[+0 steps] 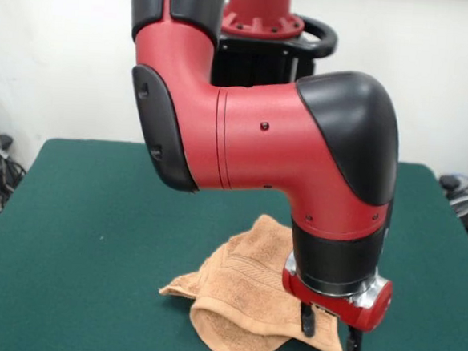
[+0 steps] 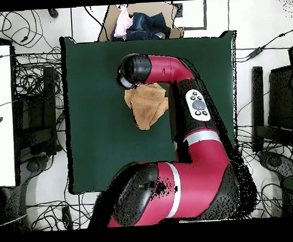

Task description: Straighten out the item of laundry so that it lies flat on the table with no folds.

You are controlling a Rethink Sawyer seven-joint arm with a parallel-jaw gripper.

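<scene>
A: Where is the towel (image 1: 245, 301) right now?

B: It lies crumpled near the middle of the green bench (image 1: 77, 237), toward the edge away from the robot's pedestal. One side is doubled over into a thick fold, and a loose corner points out to one side.

A: And the end effector (image 1: 329, 331)?

B: It hangs low over one edge of the towel. Two dark fingers (image 1: 308, 319) show with a gap between them, so it looks fully open. No cloth is pinched between them.

A: How should the straightening go?

B: My judgement: grip only the top layer at a corner, lift a little, then draw it outward, away from the fold, so the doubled part peels open rather than dragging the whole towel.

A: Any containers?

B: A cardboard box (image 2: 145, 23) sits beyond the bench's far edge, seen from above, holding bunched clothing (image 2: 137, 22) in pink and dark colours.
</scene>
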